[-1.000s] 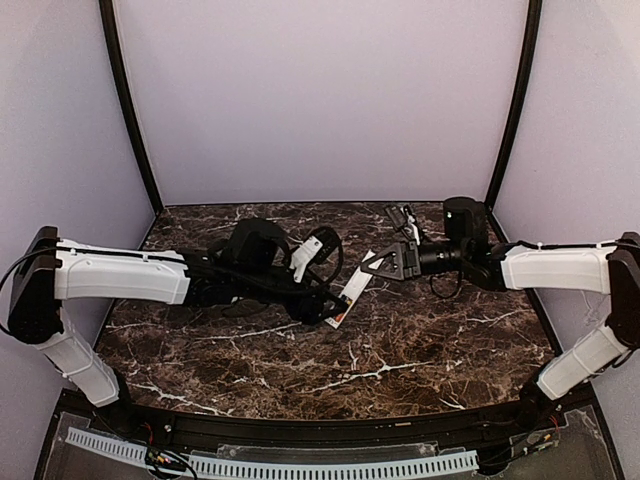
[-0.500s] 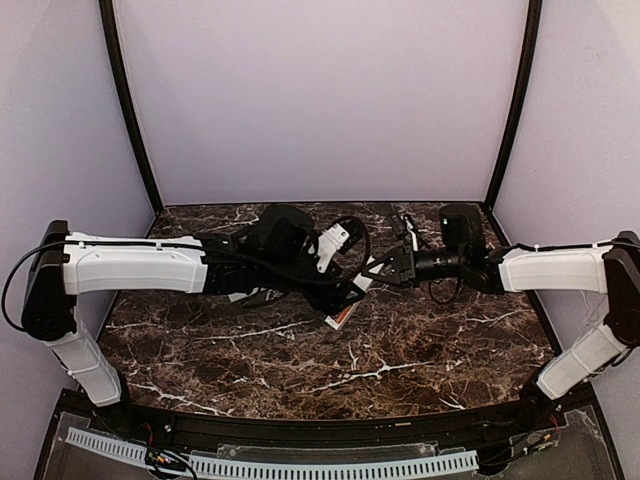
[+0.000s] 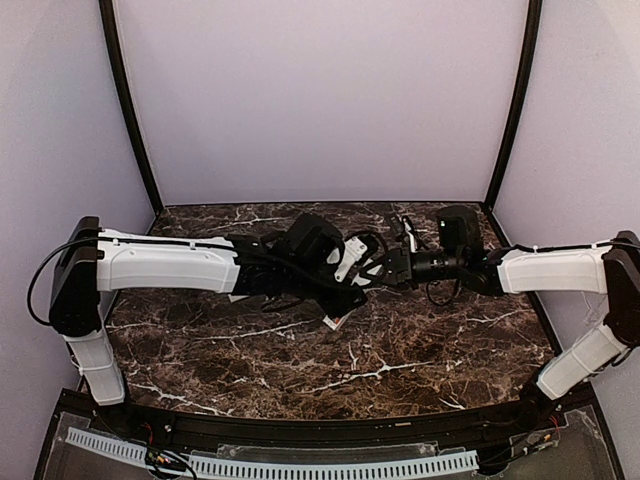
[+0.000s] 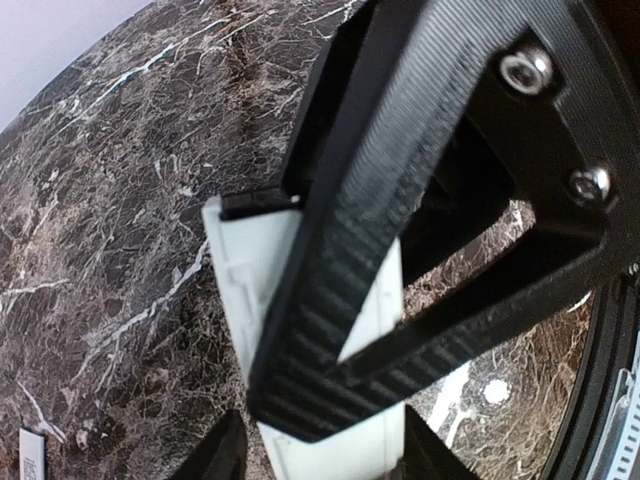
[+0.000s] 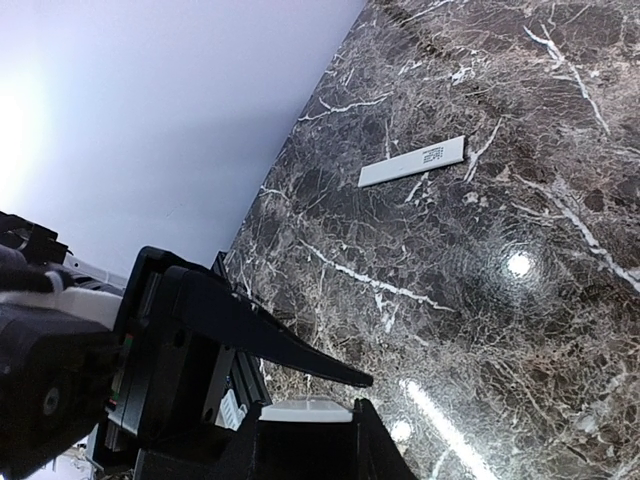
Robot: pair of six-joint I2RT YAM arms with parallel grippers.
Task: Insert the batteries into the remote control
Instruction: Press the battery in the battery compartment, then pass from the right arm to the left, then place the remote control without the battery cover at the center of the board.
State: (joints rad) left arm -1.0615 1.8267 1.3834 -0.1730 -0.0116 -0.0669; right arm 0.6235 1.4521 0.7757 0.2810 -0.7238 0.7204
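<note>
The white remote control [image 4: 240, 290] stands between the jaws of my left gripper [image 4: 320, 452], which is closing on it. My right gripper [image 5: 305, 420] is shut on the remote [image 5: 305, 409], at its other end. One ribbed black finger [image 4: 370, 230] of the right gripper lies across the remote's face. In the top view the two grippers, left [image 3: 352, 287] and right [image 3: 380, 271], meet mid-table above the surface. Only the remote's lower tip [image 3: 335, 321], with an orange-red spot on it, and part of its upper end show there. No loose battery is in view.
The thin flat white cover strip [image 5: 412, 162] lies on the dark marble table [image 3: 420, 350]; its end also shows in the left wrist view [image 4: 30, 455]. Lilac walls and black corner posts enclose the back and sides.
My left arm has moved slightly right. My right gripper has stayed closed on the remote.
</note>
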